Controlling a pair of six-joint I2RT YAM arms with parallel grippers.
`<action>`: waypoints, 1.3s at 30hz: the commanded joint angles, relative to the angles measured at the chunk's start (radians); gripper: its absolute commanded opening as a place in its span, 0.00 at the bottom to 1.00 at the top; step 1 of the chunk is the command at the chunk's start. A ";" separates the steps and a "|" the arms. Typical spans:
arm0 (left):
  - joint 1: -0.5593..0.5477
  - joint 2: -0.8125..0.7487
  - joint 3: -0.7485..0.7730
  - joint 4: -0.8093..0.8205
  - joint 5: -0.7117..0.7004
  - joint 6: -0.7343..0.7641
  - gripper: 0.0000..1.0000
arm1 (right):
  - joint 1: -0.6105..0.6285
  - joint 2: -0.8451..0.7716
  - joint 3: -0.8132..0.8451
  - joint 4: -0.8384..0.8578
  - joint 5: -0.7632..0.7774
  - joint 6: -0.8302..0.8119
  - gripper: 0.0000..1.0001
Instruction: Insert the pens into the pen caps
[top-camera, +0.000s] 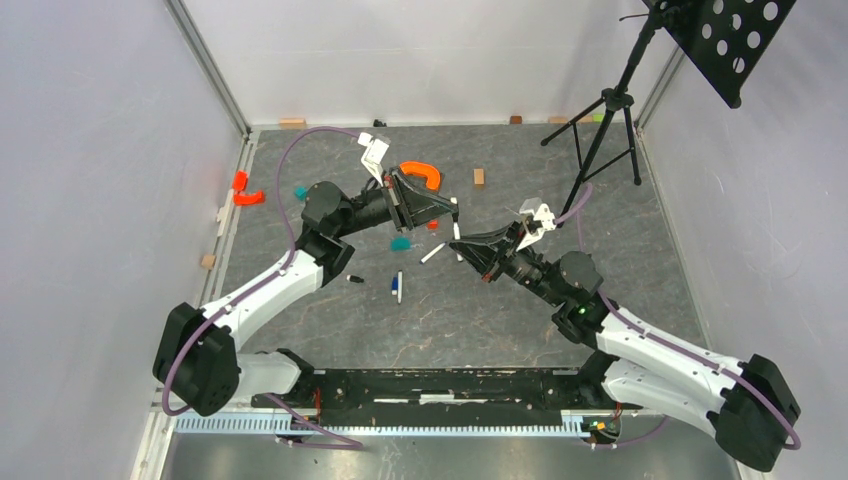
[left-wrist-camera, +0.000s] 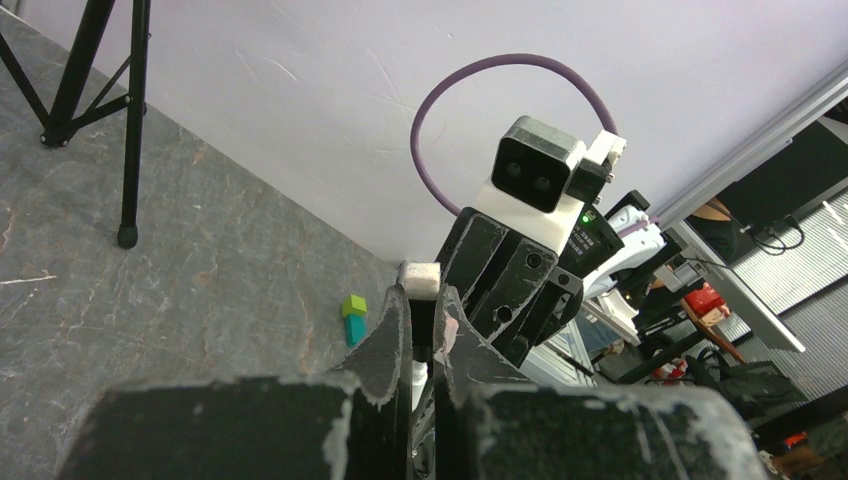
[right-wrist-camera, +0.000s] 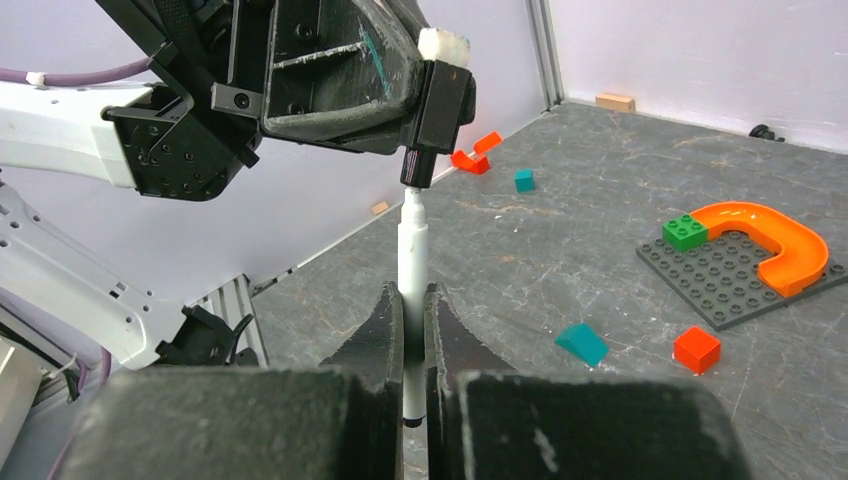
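Note:
My left gripper is shut on a small black pen cap, held open end down. It also shows between the fingers in the left wrist view. My right gripper is shut on a white pen, held upright just below. The pen's tip is at the cap's mouth. Both grippers meet above the table's middle, with the right gripper just under the left one. A second white pen lies loose on the table. A third pen with a blue end lies nearer. A black cap lies to its left.
A grey baseplate carries an orange arch and a green brick. A teal brick and a red brick lie near it. A black tripod stands at the back right. Wooden blocks and orange pieces are scattered about.

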 joint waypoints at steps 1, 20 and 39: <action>-0.005 -0.004 0.002 0.023 0.008 -0.010 0.02 | 0.005 -0.033 0.031 0.003 0.028 -0.027 0.00; -0.014 -0.006 0.006 0.004 0.012 0.013 0.02 | 0.005 -0.012 0.089 -0.051 0.046 -0.035 0.00; -0.028 -0.010 0.016 -0.065 -0.006 0.067 0.02 | 0.004 0.003 0.161 -0.124 0.059 -0.042 0.00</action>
